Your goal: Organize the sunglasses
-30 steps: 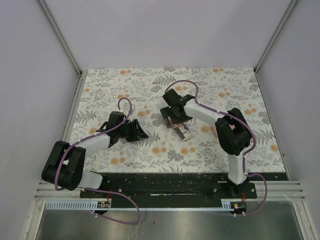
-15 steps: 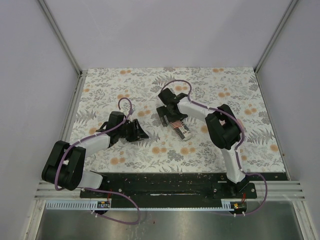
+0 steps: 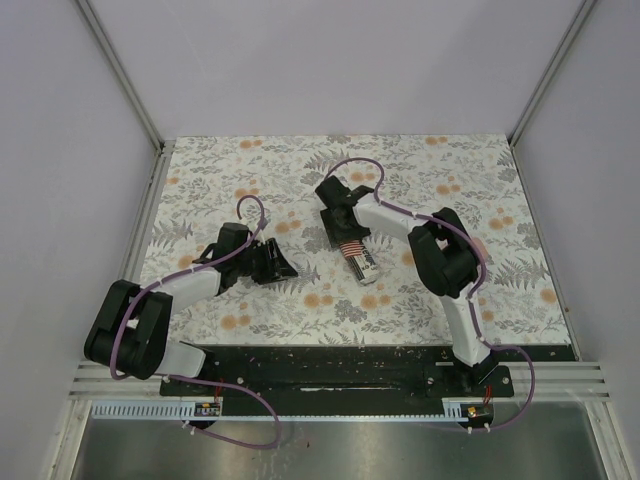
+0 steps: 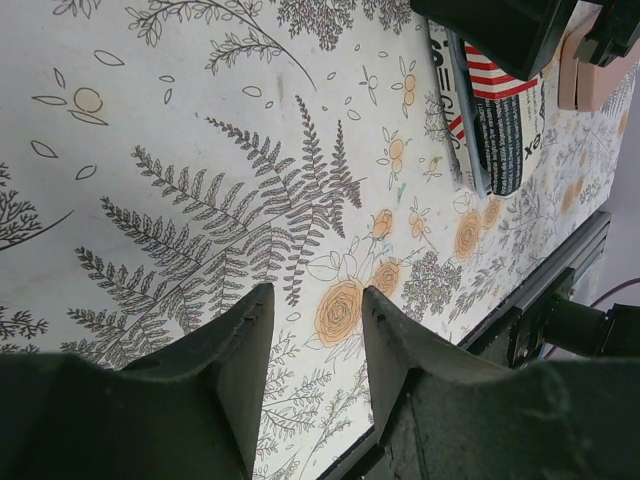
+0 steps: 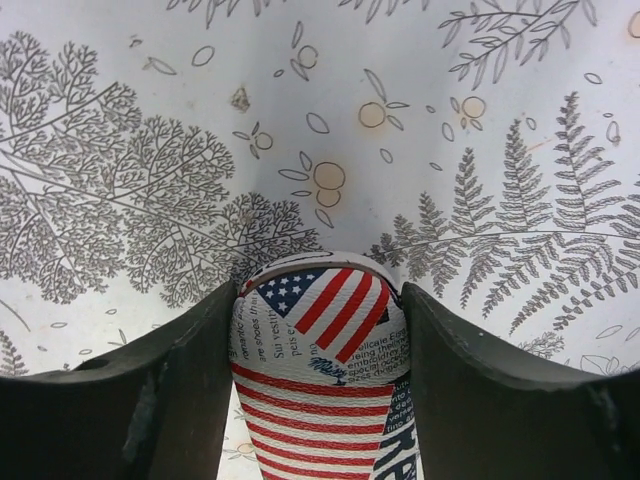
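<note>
Neither pair of sunglasses shows in any view; they are hidden or out of view. My right gripper (image 3: 342,238) (image 5: 318,290) is low over the middle of the table, its fingers pressed against both sides of the rounded end of the American-flag-printed case (image 3: 365,262) (image 5: 315,370). The case lies closed on the floral table and also shows in the left wrist view (image 4: 495,120). My left gripper (image 3: 283,265) (image 4: 315,300) is open and empty, just above the table, left of the case.
A pink oblong case (image 4: 590,70) lies beyond the flag case, mostly hidden by the right arm in the top view. The floral table (image 3: 250,170) is walled at the back and both sides. The black arm base rail (image 3: 340,365) runs along the near edge.
The right arm has swung its elbow and wrist leftward and the gripper has settled around the flag case's end. The left arm has not moved.
</note>
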Controlling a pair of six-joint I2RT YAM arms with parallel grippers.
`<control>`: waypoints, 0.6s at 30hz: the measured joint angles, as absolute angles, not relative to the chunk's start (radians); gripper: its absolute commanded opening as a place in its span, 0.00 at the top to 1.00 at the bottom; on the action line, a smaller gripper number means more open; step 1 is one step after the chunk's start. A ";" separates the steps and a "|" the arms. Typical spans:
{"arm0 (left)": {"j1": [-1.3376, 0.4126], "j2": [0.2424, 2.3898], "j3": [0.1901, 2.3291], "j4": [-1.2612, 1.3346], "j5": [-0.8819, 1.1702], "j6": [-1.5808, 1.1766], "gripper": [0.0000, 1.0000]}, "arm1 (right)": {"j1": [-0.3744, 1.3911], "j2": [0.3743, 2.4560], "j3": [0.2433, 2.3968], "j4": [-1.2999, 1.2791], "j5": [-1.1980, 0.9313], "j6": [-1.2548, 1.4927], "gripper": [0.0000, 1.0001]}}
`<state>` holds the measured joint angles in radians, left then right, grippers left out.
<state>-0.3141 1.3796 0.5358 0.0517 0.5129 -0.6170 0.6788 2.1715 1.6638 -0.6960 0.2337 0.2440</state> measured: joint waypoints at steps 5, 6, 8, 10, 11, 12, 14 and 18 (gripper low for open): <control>-0.314 1.386 0.536 0.056 0.514 -0.617 0.56 | 0.679 2.152 1.629 -0.667 0.254 0.260 0.08; -0.314 1.387 0.536 0.056 0.514 -0.617 0.56 | 0.679 2.146 1.621 -0.667 0.259 0.265 0.01; -0.314 1.388 0.536 0.056 0.516 -0.617 0.55 | 0.679 2.135 1.608 -0.667 0.269 0.271 0.01; -0.314 1.389 0.536 0.056 0.516 -0.617 0.55 | 0.679 2.124 1.593 -0.666 0.269 0.270 0.01; -0.314 1.389 0.536 0.056 0.516 -0.617 0.55 | 0.679 2.119 1.585 -0.665 0.268 0.270 0.01; -0.314 1.389 0.536 0.056 0.517 -0.617 0.55 | 0.679 2.108 1.571 -0.662 0.267 0.270 0.01; -0.314 1.389 0.536 0.056 0.517 -0.617 0.55 | 0.679 2.088 1.551 -0.663 0.266 0.270 0.01; -0.314 1.389 0.536 0.056 0.517 -0.617 0.55 | 0.679 2.016 1.497 -0.659 0.251 0.270 0.01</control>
<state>-0.3141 1.3888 0.5358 0.0559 0.5171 -0.6170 0.6792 2.0155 1.4967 -0.6586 0.2508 0.2703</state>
